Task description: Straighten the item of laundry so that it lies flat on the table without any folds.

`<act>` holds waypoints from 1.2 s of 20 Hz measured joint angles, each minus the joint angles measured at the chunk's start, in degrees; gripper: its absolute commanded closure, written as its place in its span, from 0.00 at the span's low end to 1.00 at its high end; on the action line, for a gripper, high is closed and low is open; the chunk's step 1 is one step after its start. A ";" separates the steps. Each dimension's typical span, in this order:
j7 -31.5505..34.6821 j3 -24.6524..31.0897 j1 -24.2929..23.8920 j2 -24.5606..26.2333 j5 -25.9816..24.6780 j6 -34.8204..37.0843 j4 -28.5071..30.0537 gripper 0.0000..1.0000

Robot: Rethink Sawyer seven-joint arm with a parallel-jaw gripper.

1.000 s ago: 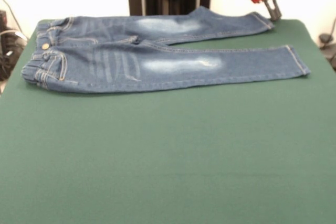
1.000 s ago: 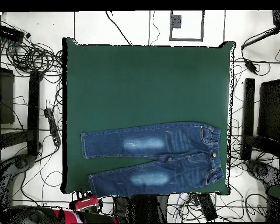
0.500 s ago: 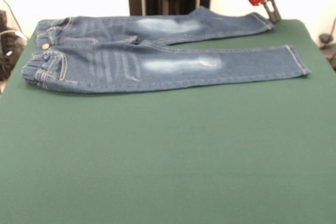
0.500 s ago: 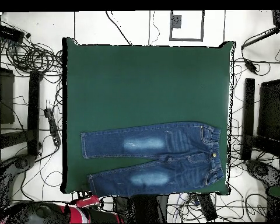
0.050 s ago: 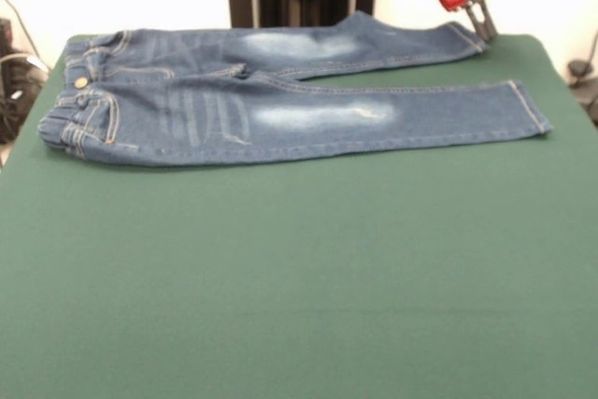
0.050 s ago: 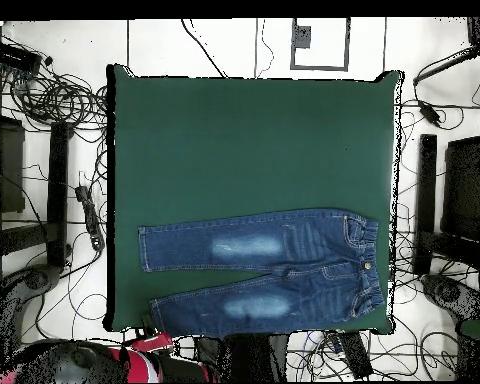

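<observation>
Jeans (image 5: 280, 100) lie spread on the green table (image 5: 299, 277), both legs extended side by side and the waistband (image 5: 70, 105) at one end, close to the table's side edge. In the overhead view the same pair of jeans (image 6: 269, 270) sits along the table edge nearest the robot's base, with most of the felt top (image 6: 254, 140) bare beyond it. No fold or doubled-over layer shows; the legs look flat, with only a slight bunching at the elastic waistband. By that reading the straightening seems essentially done.

The gripper (image 5: 481, 25) hangs just off the hem of the leg that runs along the table's far edge, its dark tips close to the cuff but apparently not touching the cloth. Its red body shows clearly; whether the tips are spread or pressed together cannot be told from either view.

Denim of this small size should be light and soft, yet stiffer than thin cloth, so it will likely hold its shape when dragged and slide fairly slowly on the felt. Hems, cuffs and the waistband are the thickest, firmest places and so the best to pinch; a tug at the waistband corner, away from the cuffs, would probably ease its gather.
</observation>
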 measured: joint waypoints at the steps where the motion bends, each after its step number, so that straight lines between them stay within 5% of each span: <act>1: 0.00 0.00 0.01 0.00 0.00 0.00 0.00 1.00; 24: 0.00 0.01 0.03 0.88 0.05 -1.38 -0.46 1.00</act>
